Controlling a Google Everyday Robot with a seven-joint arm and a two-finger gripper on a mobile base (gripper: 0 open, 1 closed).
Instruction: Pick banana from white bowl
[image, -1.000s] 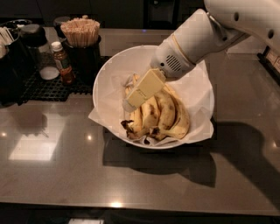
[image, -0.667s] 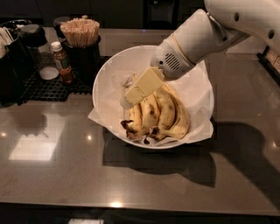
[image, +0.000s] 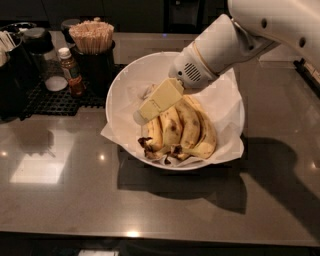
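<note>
A large, round, glossy white bowl (image: 125, 80) lined with crumpled white paper sits at the centre of the frame on a glossy grey-brown bench (image: 75, 200). In its lower half a bunch of yellow bananas lies side by side, with the dark stem ends toward the bottom of the frame. The long, curved yellow banana with brown speckles (image: 191, 125) lies among them, right of the bunch's middle.

The cream-coloured hand (image: 142, 116) comes down from the upper right on a white arm (image: 225, 45). Its tip is inside the bowl at the upper left end of the bunch, just beside the leftmost bananas. Whether it is spread or pressed together cannot be told.

At upper left a dark cup of wooden sticks (image: 92, 37) and a small brown bottle with a white cap (image: 71, 70) stand on a black mat (image: 50, 100).
</note>
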